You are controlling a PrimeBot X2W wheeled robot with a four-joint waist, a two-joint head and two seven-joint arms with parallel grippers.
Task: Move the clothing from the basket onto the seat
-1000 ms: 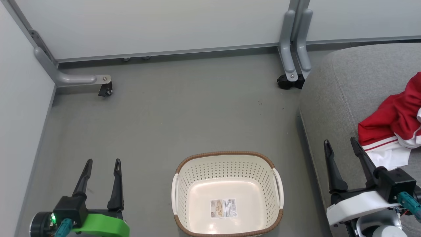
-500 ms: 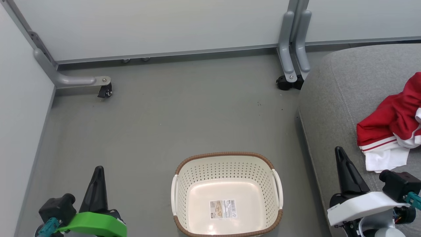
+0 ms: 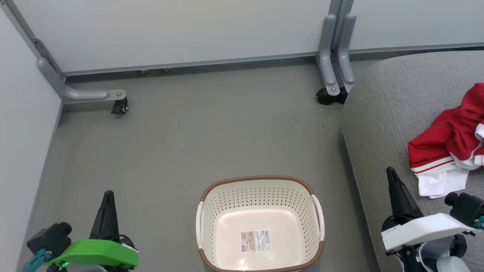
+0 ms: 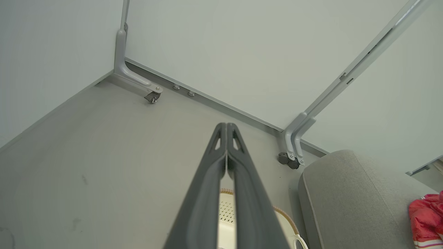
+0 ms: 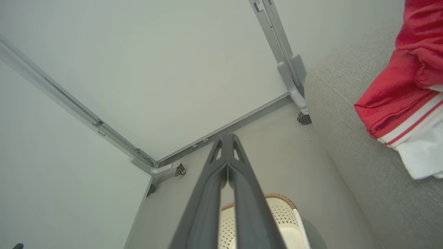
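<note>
The left gripper [image 3: 108,193] and right gripper [image 3: 390,172] have just pressed their jaws together beside the empty basket [image 3: 261,177], and the clothing [image 3: 446,147] lies on the seat [image 3: 382,124] right of it, so the task seems finished

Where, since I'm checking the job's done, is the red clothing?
Head view, right edge: the clothing lies on the grey seat, just beyond the right gripper and right of the basket.

Basket [image 3: 258,176] on the floor [image 3: 211,132] ahead of me, seat [image 3: 382,124] to its right.
I see the clothing [image 3: 448,145] lying on the seat, well apart from the basket; a label [image 3: 256,241] sits on the basket's bottom. Behind stand partition panels [image 3: 189,30], one castor foot [image 3: 119,106] far left, a second castor foot [image 3: 331,95] just beside the seat's far corner.
</note>
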